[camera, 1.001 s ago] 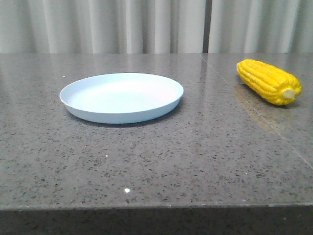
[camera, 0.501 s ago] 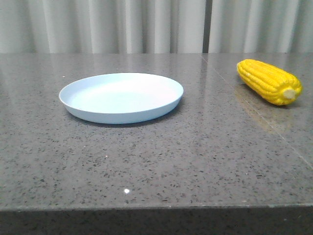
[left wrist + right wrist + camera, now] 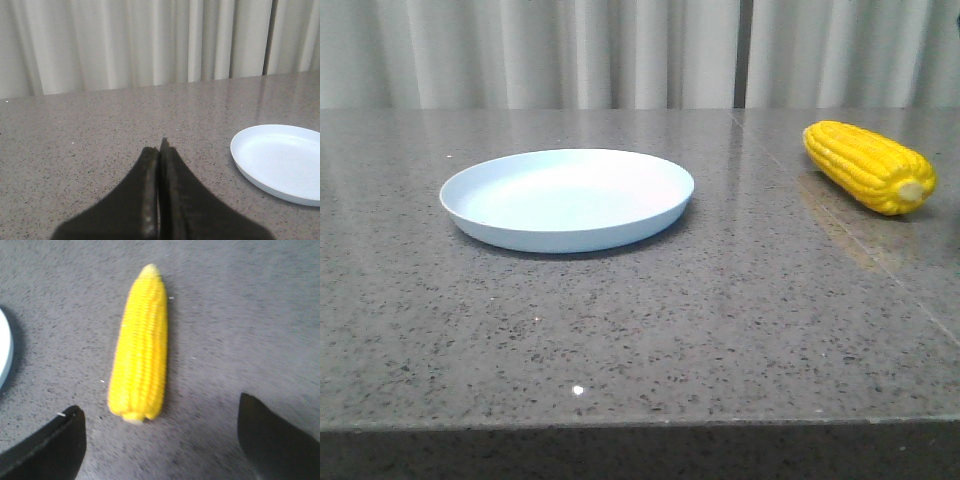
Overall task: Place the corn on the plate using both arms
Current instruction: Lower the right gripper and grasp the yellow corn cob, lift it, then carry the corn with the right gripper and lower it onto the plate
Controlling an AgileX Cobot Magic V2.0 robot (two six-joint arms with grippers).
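Note:
The yellow corn (image 3: 868, 166) lies on the grey stone table at the far right, pale stub end toward the front. The pale blue plate (image 3: 567, 198) sits empty left of centre. Neither gripper shows in the front view. In the right wrist view my right gripper (image 3: 160, 405) is open, its dark fingers (image 3: 55, 440) spread wide well above the corn (image 3: 140, 345), not touching it. In the left wrist view my left gripper (image 3: 159, 150) is shut on nothing, high over bare table, with the plate (image 3: 285, 160) off to one side.
A seam in the table top (image 3: 840, 225) runs under the corn toward the front right. The table's front edge (image 3: 640, 425) is close to the camera. Pale curtains (image 3: 620, 50) hang behind the table. A sliver of the plate's rim (image 3: 2, 350) shows beside the corn.

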